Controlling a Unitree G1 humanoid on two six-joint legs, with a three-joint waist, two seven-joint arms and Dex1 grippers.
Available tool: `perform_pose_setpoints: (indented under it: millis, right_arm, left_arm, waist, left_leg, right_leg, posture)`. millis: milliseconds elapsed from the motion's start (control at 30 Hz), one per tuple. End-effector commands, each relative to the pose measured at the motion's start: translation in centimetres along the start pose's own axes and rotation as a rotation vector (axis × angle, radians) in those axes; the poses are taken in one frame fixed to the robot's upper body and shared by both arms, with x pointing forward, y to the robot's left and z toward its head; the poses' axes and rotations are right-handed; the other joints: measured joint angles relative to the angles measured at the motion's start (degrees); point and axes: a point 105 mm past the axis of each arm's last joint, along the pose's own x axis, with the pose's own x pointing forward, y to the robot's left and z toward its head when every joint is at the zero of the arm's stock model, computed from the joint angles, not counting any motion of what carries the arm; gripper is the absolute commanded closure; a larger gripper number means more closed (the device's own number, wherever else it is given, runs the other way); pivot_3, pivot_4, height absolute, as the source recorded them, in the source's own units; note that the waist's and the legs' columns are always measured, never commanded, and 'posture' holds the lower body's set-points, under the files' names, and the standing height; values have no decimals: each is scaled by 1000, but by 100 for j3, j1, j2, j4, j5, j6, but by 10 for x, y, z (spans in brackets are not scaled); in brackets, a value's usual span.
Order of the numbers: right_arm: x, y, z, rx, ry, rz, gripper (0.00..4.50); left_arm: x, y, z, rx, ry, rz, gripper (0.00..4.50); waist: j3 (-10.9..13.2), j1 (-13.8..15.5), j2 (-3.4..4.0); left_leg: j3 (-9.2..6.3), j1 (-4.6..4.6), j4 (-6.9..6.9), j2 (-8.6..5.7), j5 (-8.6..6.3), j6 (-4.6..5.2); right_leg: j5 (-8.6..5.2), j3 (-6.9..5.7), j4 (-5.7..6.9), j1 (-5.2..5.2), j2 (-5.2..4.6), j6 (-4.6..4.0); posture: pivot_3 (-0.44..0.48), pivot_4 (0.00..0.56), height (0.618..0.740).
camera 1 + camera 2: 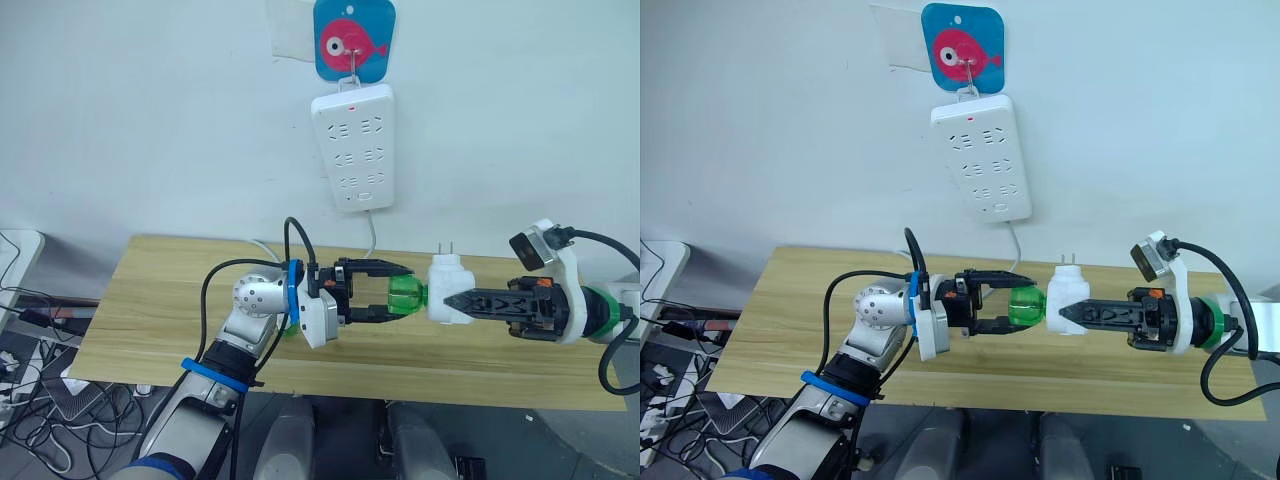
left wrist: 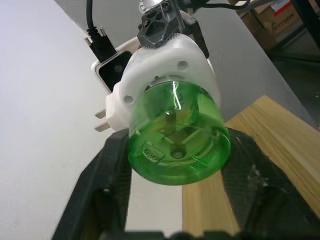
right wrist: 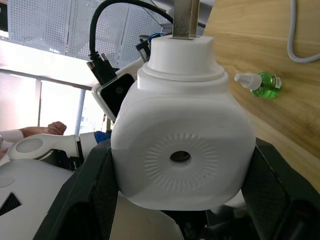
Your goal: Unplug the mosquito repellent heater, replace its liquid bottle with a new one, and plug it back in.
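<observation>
the mosquito repellent heater (image 1: pixel 446 288), a white rounded unit, is held in the air above the wooden table (image 1: pixel 150 300), well below the white power strip (image 1: pixel 354 146) that hangs on the wall under a blue fish hook plate (image 1: pixel 353 40). its two metal prongs (image 1: pixel 446 247) point upward, free of any socket. the right gripper (image 1: pixel 452 302) is clamped on the heater body, one black finger on each side; in the right wrist view the white casing (image 3: pixel 181 150), with its round ribbed vent, sits wedged between those fingers.

a green translucent liquid bottle (image 1: pixel 407 297) projects sideways from the heater toward the robot's left, its neck seated in the white housing. the left gripper (image 1: pixel 395 291) has its two black fingers set around the bottle, one above and one below, closed partway to the bottle's width. in the left wrist view the bottle's base (image 2: pixel 176 145) faces the camera with a finger close on either side; whether liquid fills it cannot be told through the green plastic.

a second green bottle with a white cap (image 3: pixel 260 83) stands upright on the table, apart from both grippers.

the two arms meet over the middle of the table, nearer its front edge than its back. bare wood lies open to the left and behind the held assembly, and a white cable (image 1: pixel 371 234) drops from the power strip to the table's rear edge.
</observation>
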Motion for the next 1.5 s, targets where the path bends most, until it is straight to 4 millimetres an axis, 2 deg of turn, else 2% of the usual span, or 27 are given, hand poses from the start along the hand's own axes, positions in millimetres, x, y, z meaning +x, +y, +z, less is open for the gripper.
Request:
perform_pose_setpoints:
  millis: [33, 200, 333, 400, 467, 500, 567, 600, 700, 767, 933, 1500]
  right_arm:
    - [2, 11, 3, -30, -8, 47, 1529]
    - [1, 9, 3, -26, -11, 37, 1529]
    - [0, 9, 4, -29, -10, 33, 1529]
    - [0, 10, 3, -31, -1, 24, 1529]
    - [0, 10, 1, -39, 23, -3, 1529]
    - [0, 9, 0, -43, 31, -19, 1529]
    - [3, 7, -4, -53, 49, -51, 1529]
    - [4, 7, -4, -57, 54, -58, 1529]
    - [8, 7, -3, -67, 52, -57, 1529]
    - [9, 9, 0, -80, 46, -48, 1529]
    - [9, 14, 2, -105, 52, -36, 1529]
    - [-5, 19, 0, -107, 40, -44, 1529]
  left_arm:
    - [6, 6, 11, 39, -57, 22, 2317]
    - [6, 5, 11, 18, -60, 15, 2317]
    - [8, 0, 12, -128, -76, -16, 2317]
    - [8, -5, 13, -398, -81, -43, 2317]
    - [9, -1, 13, -803, -62, -39, 2317]
    - [10, 1, 15, -926, -51, -51, 2317]
    - [7, 0, 10, -1386, 15, -110, 2317]
    - [5, -1, 10, -1530, 44, -138, 2317]
    - [-3, -2, 12, -1829, 87, -222, 2317]
    - [-8, 1, 14, -1981, 46, -251, 2317]
    - [-14, 2, 18, -2132, -4, -269, 2317]
    - [-30, 1, 12, -2153, 47, -164, 2317]
  waist:
    - [0, -4, 0]
    - [0, -19, 0]
    - [0, -37, 0]
    - [0, -75, 0]
    - [3, -132, -2]
    - [3, -149, -1]
    - [5, -170, -4]
    - [6, -188, -5]
    - [6, -308, -4]
    - [6, -393, -5]
    - [7, -533, -5]
    - [6, -521, -5]
  left_leg:
    - [0, 0, 0, 0, 0, 0]
    - [0, 1, 1, 0, 1, 1]
    - [-2, 0, 1, 0, 1, 1]
    - [-4, 0, 1, 2, 1, 1]
    - [-11, -2, 1, 6, 1, 1]
    - [-17, -4, 1, 7, 1, 1]
    - [-22, 0, 2, 7, 3, 3]
    - [-29, -1, 2, 7, 5, 6]
    - [-35, 3, 2, -3, 9, 10]
    - [-33, 4, 2, -27, 9, 10]
    - [-30, -1, 0, -26, 9, 9]
    - [-23, -2, 0, -5, 14, 1]
  right_leg:
    - [0, 0, 1, 0, 0, 0]
    - [0, 0, 3, 0, 0, 0]
    - [0, 0, 5, 0, 0, 0]
    - [0, -1, 6, 0, 0, 0]
    - [-1, -4, 6, 0, 0, 1]
    - [-1, -8, 9, 0, 0, 1]
    - [-2, -13, 17, 2, 0, 2]
    - [-3, -18, 20, 2, 1, 3]
    - [-20, -27, 22, 7, 8, 31]
    - [-19, -26, 23, 7, 11, 30]
    - [-7, -21, 24, -3, 9, 1]
    - [-7, -13, 24, -3, -11, 0]
  posture:
    - [142, 262, 740]
    - [141, 269, 740]
    - [141, 269, 740]
    - [141, 269, 740]
    - [143, 274, 740]
    - [143, 274, 740]
    - [152, 275, 740]
    - [152, 275, 740]
    - [152, 276, 740]
    - [148, 275, 740]
    - [133, 278, 740]
    - [141, 271, 740]
